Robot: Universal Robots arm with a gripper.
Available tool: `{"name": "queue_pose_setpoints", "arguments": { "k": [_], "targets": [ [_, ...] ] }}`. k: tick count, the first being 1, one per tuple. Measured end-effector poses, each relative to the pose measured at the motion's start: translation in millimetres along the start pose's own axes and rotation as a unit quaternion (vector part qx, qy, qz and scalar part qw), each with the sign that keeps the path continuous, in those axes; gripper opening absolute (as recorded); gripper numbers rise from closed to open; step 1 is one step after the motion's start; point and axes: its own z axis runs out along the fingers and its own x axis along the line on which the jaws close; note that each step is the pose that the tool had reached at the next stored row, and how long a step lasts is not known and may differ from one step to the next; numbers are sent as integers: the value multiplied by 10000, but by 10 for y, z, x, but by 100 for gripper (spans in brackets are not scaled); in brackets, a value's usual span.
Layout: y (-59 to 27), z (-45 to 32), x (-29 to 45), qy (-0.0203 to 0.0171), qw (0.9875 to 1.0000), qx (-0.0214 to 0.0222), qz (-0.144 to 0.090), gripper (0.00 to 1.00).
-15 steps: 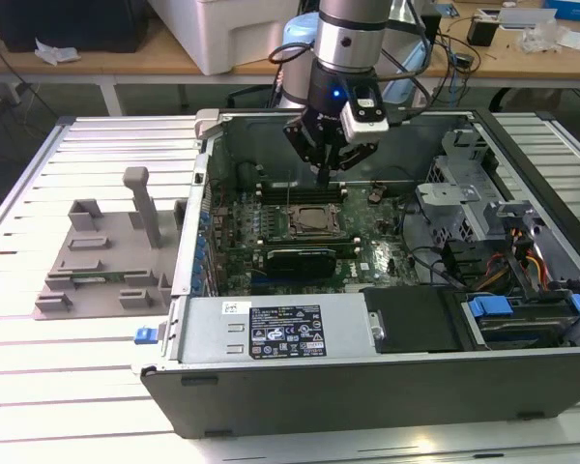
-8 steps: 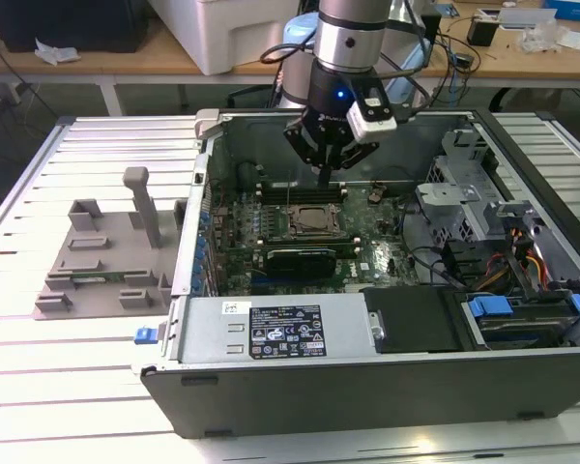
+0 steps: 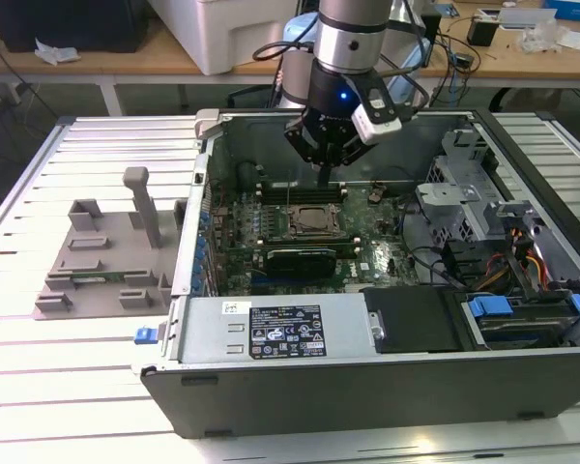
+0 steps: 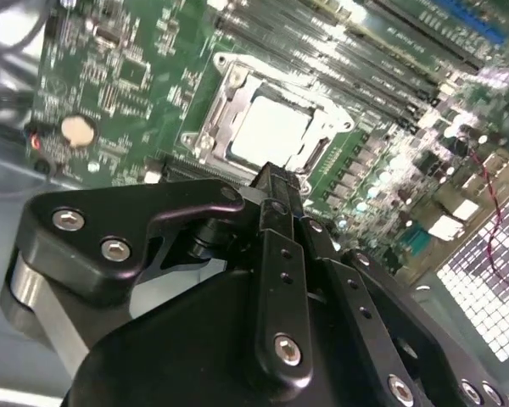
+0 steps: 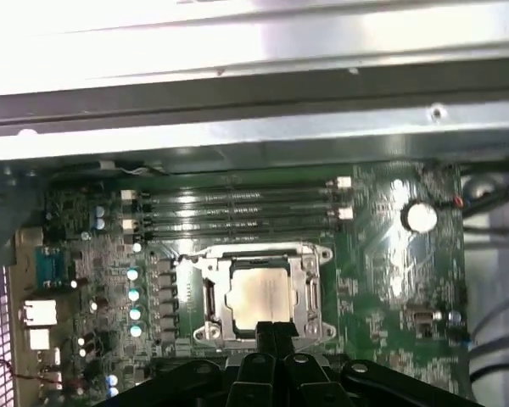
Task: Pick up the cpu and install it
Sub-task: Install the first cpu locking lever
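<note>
The open computer case [image 3: 387, 377] lies flat on a slatted table [image 3: 77, 406], and I hang down into it. A green motherboard [image 5: 390, 254] covers its floor. My claw [image 3: 326, 177] hovers above that board, its fingers pinched narrow together and holding nothing. In the first wrist view their tips sit over one edge of the silvery socket frame [image 5: 205, 292]. The cpu [image 5: 261, 295] lies flat inside that frame, silver top up, below my fingertips and not gripped.

Strong light is washing out the case wall [image 5: 237, 51] in the first wrist view and bleaching the cpu [image 4: 271, 131] (nearly white, softly blurred) in the second wrist view.
</note>
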Motion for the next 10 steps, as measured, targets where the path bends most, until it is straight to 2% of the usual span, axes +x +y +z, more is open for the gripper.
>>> {"name": "queue_pose_setpoints", "arguments": {
  "k": [1, 3, 5, 6, 8, 9, 10],
  "targets": [
    [-1, -1, 0, 1, 9999, 12, -165, 11],
    [-1, 0, 8, 0, 9998, 14, -197, 11],
    [-4, 9, 87, 0, 9998, 7, -199, 11],
    [-7, 19, 174, 1, 9998, -45, -202, 11],
    [-14, 34, 345, 4, 9996, -201, -211, 11],
    [-15, 45, 405, 3, 9995, -221, -214, 11],
    [-15, 55, 450, 3, 9995, -224, -213, 11]
  ]
}}
